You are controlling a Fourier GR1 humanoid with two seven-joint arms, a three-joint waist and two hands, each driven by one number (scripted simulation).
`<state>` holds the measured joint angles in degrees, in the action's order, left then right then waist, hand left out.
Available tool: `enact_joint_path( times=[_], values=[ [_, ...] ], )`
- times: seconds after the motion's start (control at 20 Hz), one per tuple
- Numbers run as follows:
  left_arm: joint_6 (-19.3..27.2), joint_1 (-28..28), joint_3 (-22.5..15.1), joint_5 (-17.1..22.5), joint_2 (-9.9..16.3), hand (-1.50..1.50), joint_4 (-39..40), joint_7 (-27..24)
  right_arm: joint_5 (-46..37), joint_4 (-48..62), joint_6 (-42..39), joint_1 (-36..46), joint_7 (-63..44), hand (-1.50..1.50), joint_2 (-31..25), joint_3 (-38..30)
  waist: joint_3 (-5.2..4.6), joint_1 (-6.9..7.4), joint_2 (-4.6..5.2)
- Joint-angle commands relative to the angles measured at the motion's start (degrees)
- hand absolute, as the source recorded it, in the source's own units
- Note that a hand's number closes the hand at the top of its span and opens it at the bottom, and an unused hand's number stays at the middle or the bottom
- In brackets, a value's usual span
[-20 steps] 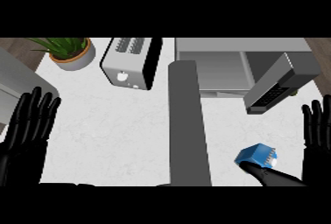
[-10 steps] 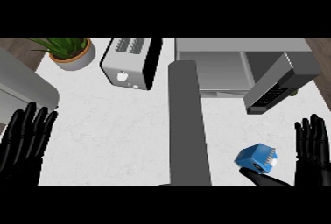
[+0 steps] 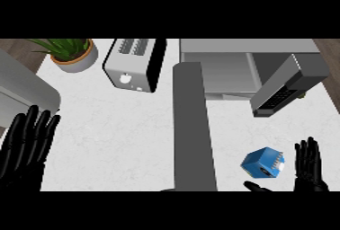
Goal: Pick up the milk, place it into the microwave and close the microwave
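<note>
STEP: pick-up, approach | right hand (image 3: pixel 310 164) fingers straight, holding nothing, just right of milk (image 3: pixel 263 162) on near-right counter (image 3: pixel 126 134) | left hand (image 3: pixel 26 146) open, resting | microwave (image 3: pixel 252 72) door open | NEXT: close fingers round carton

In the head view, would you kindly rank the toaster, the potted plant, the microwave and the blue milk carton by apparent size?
Largest to smallest as they look:
1. microwave, door open
2. toaster
3. potted plant, partly cut off at the top, so only roughly placed
4. milk carton
</note>
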<state>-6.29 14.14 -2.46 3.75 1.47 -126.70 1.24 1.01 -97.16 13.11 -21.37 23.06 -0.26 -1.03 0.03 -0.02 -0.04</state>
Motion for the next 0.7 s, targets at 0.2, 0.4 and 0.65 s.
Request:
enact_joint_path(
  times=[0.2,0.4,0.65],
  values=[
    [-0.7,6.4,-2.9,-1.2,-0.9,-1.50,-4.8,-0.4,3.4,14.1,-3.4,4.7,9.8,-1.50,0.1,-4.4,-0.01,0.22,-0.01],
    [-1.1,7.4,-2.1,-1.3,-0.8,-1.50,-5.2,-0.9,6.9,21.7,-7.5,6.7,13.3,-1.50,-1.4,-7.7,-0.01,0.26,-0.01],
    [-1.1,4.1,0.7,0.7,-0.1,-1.50,-4.4,0.4,8.3,32.7,-9.8,11.8,21.2,-1.50,-3.4,-10.4,-0.01,0.17,0.02]
  ],
)
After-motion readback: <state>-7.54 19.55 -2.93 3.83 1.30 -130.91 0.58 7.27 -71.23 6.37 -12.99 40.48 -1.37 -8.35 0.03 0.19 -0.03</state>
